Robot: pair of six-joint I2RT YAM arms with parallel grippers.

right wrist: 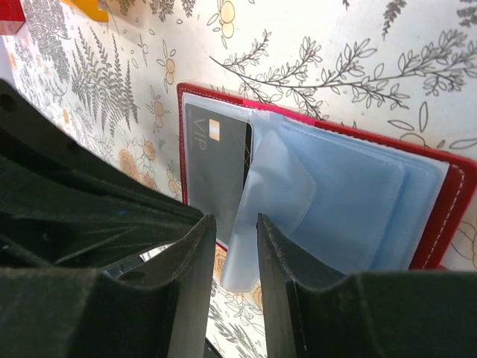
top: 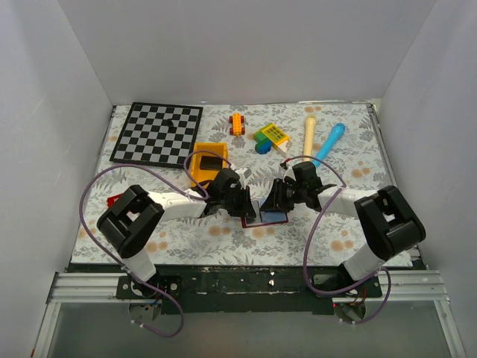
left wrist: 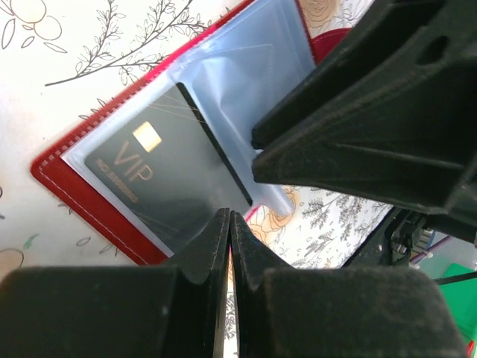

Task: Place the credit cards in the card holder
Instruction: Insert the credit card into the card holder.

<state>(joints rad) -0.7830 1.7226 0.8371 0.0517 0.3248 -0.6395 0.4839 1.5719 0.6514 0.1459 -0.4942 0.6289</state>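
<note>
From above: shows the card holder [top: 262,215] spread open and flat on the floral worktop [top: 186,233], midway between the two arms, presumably so that either can reach it. Puts the left fingers [top: 244,207] at its left edge and the right fingers [top: 274,203] at its right, both angled down onto it. Leaves a dark flat rectangle in the yellow bin [top: 195,171] behind; perhaps another card, too small to say.

From the left wrist: shows the left fingers [left wrist: 201,246] clenched tip to tip over the holder's near edge. Cannot tell whether any plastic is nipped between them. Places one credit card [left wrist: 160,179], matte black with a gold chip and "VIP" lettering, already under a glossy pale-blue pocket [left wrist: 246,82], framed by a stitched maroon border.

From the right wrist: shows the right fingers [right wrist: 190,261] parted, with a limp translucent pocket leaf [right wrist: 279,186] curling off the spread and running into the gap. Looks released rather than pinched, given the gap; probably meant to bare a slot for a next card. Shows the same black card [right wrist: 216,160] tucked in the left-hand sleeve, and soft layered blue pockets filling the rest.
</note>
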